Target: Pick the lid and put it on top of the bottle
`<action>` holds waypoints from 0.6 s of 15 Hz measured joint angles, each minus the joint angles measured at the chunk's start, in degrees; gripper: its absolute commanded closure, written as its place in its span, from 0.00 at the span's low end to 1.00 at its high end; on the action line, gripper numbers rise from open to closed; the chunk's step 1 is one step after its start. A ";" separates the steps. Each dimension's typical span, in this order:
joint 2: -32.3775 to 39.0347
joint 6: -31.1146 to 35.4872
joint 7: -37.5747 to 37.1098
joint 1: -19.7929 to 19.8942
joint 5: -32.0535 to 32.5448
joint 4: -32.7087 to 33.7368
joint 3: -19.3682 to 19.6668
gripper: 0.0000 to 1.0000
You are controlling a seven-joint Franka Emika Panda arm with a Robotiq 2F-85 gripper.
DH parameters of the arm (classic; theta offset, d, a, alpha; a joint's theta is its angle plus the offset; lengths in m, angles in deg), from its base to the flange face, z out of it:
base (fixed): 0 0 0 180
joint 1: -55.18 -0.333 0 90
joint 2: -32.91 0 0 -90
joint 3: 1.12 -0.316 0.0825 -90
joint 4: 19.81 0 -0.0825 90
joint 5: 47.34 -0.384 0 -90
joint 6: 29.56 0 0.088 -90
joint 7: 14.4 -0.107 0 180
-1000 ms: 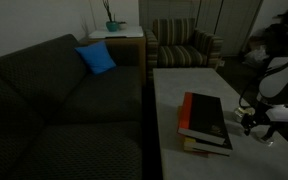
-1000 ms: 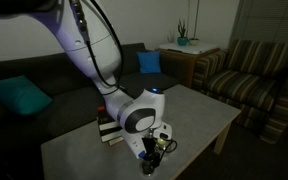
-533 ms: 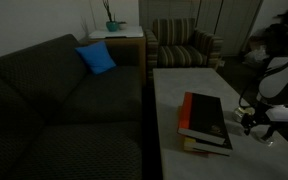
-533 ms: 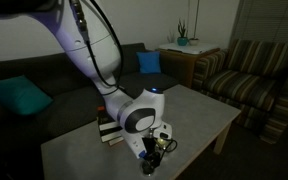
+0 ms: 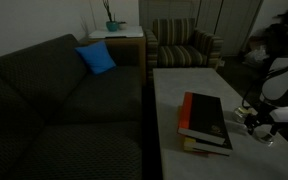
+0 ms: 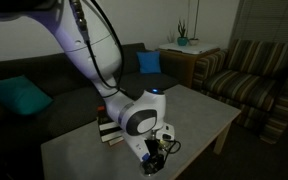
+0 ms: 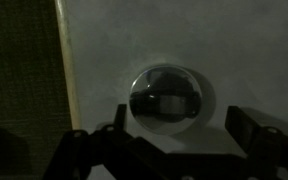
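Observation:
In the wrist view a small round glassy piece (image 7: pixel 165 97) lies on the pale table (image 7: pixel 244 50), close to the table's edge. Whether it is the lid or the bottle I cannot tell in this dim light, and only this one piece shows there. My gripper (image 7: pixel 179 130) hangs just above it, open, with a dark finger on each side and nothing between them. In both exterior views the gripper (image 5: pixel 252 120) (image 6: pixel 154 153) is low over the table, next to the stacked books. A pale round shape (image 5: pixel 268 137) shows beside it.
Stacked books (image 5: pixel 206 122) (image 6: pixel 108 128) lie on the table right by the arm. A dark sofa (image 5: pixel 64 100) with a blue cushion (image 5: pixel 96 58) runs along one table side. A striped armchair (image 5: pixel 184 45) and a side table with a plant (image 5: pixel 112 25) stand beyond.
The gripper has shifted very slightly above the table. Its jaws stay open and the round piece has not moved.

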 measured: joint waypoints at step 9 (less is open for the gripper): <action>0.39 3.39 11.49 5.09 0.34 -1.66 -2.57 0.00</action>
